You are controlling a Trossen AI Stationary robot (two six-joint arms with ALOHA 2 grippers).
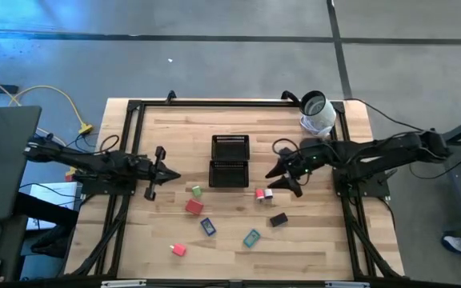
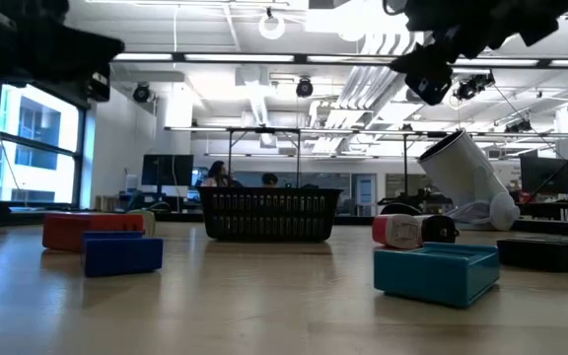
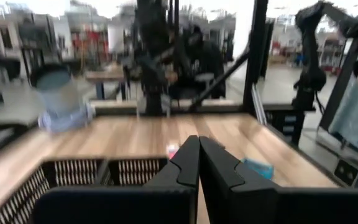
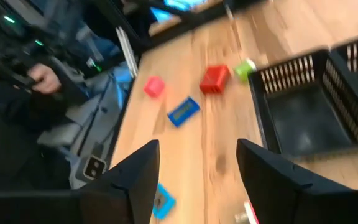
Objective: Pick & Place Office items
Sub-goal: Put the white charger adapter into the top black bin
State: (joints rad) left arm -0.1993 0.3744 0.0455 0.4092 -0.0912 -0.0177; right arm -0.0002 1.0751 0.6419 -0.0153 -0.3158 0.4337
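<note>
Several small office items lie flat on the wooden table, near the black mesh tray [image 1: 230, 160]: a green one [image 1: 196, 190], a red one [image 1: 194, 207], a blue one [image 1: 207, 226], a teal one [image 1: 251, 238], a pinkish-red one [image 1: 178, 250], a red-and-white one [image 1: 263, 194] and a black one [image 1: 278, 219]. My right gripper [image 1: 275, 173] hovers open just right of the tray, above the red-and-white piece [image 4: 250, 214]. It is raised well off the table [image 2: 428, 75] and holds nothing. My left gripper [image 1: 166, 172] is shut and empty, left of the tray, with its fingers [image 3: 197, 158] pointing toward the tray [image 3: 73, 177].
A white-and-grey roll-shaped object [image 1: 317, 112] lies tilted at the far right corner [image 2: 461, 177]. A black frame [image 1: 134, 106] runs along the table's edges. Bare wood lies along the near edge and far of the tray. People sit in the room behind.
</note>
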